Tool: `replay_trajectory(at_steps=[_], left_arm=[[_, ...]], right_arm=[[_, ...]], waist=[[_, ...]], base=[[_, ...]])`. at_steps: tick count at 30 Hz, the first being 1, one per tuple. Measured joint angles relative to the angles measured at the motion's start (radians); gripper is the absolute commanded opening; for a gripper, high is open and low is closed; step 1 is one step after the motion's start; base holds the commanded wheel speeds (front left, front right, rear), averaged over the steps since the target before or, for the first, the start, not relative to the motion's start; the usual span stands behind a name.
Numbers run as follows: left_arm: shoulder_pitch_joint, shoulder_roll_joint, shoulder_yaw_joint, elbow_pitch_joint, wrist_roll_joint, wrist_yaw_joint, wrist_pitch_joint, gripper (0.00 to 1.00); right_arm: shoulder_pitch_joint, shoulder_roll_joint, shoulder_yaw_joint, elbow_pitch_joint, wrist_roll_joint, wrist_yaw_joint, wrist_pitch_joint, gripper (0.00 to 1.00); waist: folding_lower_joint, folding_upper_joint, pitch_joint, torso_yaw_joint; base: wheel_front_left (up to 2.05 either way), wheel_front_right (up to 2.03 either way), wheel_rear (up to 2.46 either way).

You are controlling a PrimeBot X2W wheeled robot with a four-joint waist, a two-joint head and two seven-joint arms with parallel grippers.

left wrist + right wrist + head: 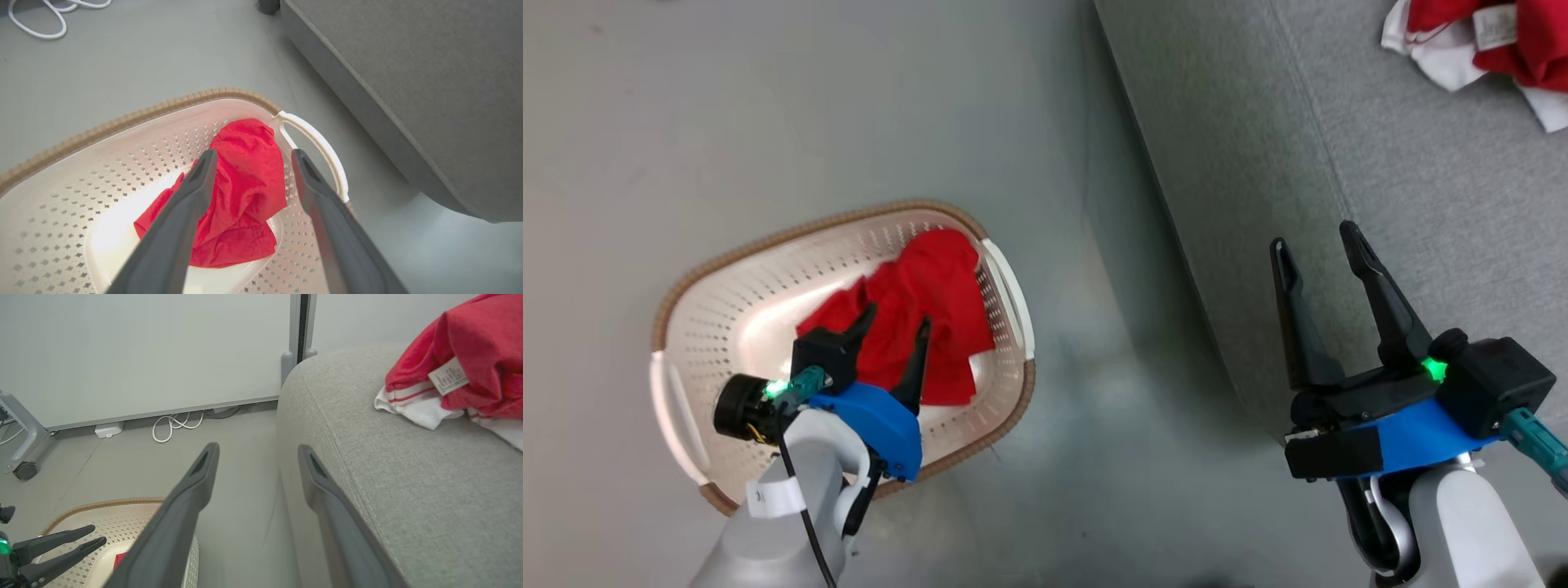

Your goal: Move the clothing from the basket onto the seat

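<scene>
A crumpled red garment (923,314) (241,196) lies in the cream perforated basket (727,286) (102,163) on the floor. My left gripper (896,318) (251,157) hangs open just above it, fingers astride the cloth with nothing gripped. A second red garment (1494,37) (470,363) with white trim and a small white label rests on the grey seat (1421,180) (408,465) at the far right. My right gripper (1315,237) (257,451) is open and empty over the seat's front edge.
The basket's white handle (318,147) is close to my left gripper's right finger. Grey floor (1094,392) separates basket and seat. White cables (175,424) lie by the wall, and a wheeled frame leg (22,465) stands at the left.
</scene>
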Motion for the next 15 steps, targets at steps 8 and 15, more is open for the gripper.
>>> replay_trajectory(at_steps=[8, 15], left_arm=[[-0.111, 0.023, -0.069, 0.08, -0.023, 0.0, 0.0, 1.0], [-0.201, 0.049, -0.118, 0.144, -0.033, 0.0, 0.0, 1.0]], right_arm=[[-0.019, 0.0, 0.023, -0.018, 0.018, 0.0, -0.025, 1.0], [-0.04, 0.0, 0.055, -0.02, 0.041, 0.0, -0.045, 1.0]], waist=[[-0.0001, 0.0, 0.134, -0.034], [-0.0001, 0.0, 0.226, -0.055]], base=[[0.0, 0.0, 0.0], [0.0, 0.0, 0.0]])
